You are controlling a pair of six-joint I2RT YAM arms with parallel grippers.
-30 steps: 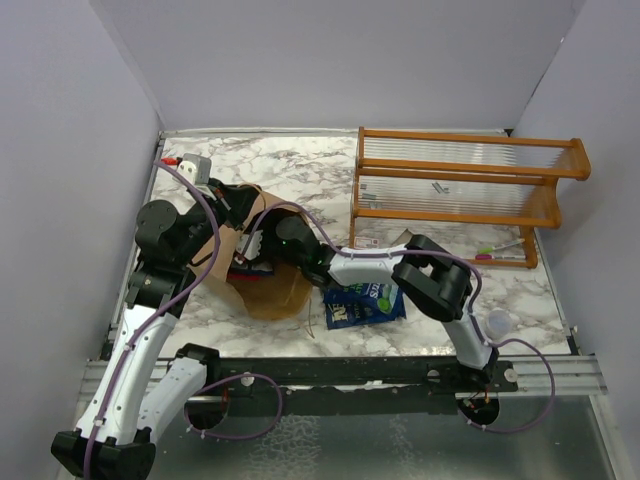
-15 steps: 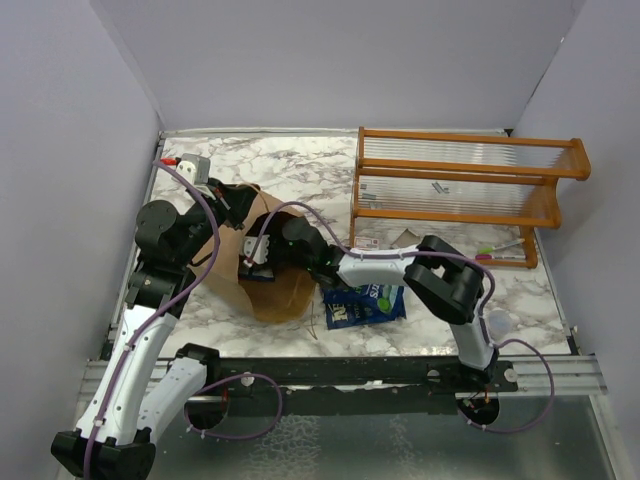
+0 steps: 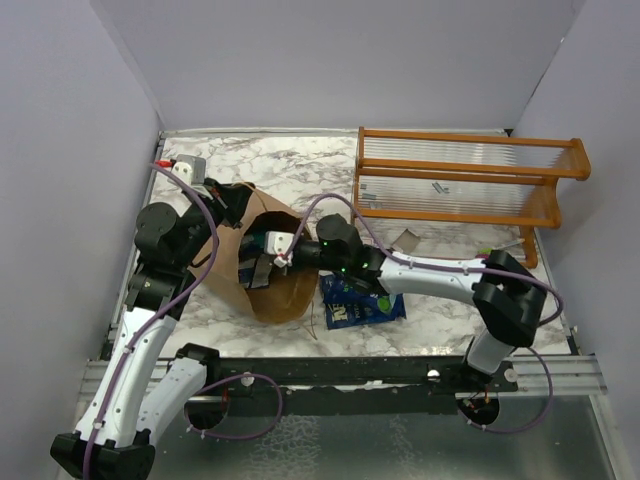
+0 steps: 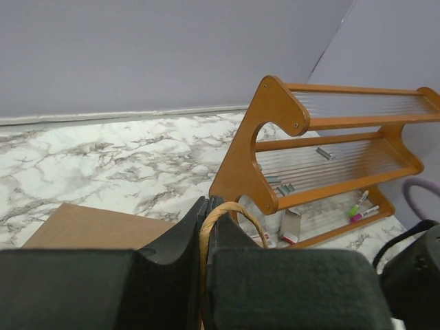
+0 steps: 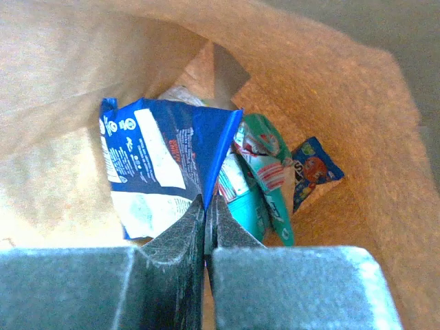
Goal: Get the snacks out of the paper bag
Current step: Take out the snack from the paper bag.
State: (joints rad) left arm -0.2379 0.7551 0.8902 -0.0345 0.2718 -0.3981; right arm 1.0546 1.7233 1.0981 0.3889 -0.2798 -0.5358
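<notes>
The brown paper bag (image 3: 290, 290) lies tilted on the marble table with its mouth facing right. My left gripper (image 3: 228, 203) is shut on the bag's twisted handle (image 4: 227, 210), holding it up. My right gripper (image 5: 210, 201) reaches into the bag's mouth. It is shut on the edge of a dark blue snack packet (image 5: 161, 155) with white lettering. Deeper in the bag lie teal and green packets (image 5: 265, 182) and a small blue one (image 5: 313, 167). Another dark blue packet (image 3: 362, 300) lies on the table beside the bag.
The orange-brown wooden rack (image 3: 460, 190) stands at the back right, with a grey card (image 3: 405, 240) and small coloured items at its foot. Purple walls close in the table (image 3: 300, 160) on three sides. The arms' rail runs along the near edge.
The right arm has moved up, its elbow swinging to the right, while its gripper stays in the bag's mouth. The left arm and the bag have barely moved.
</notes>
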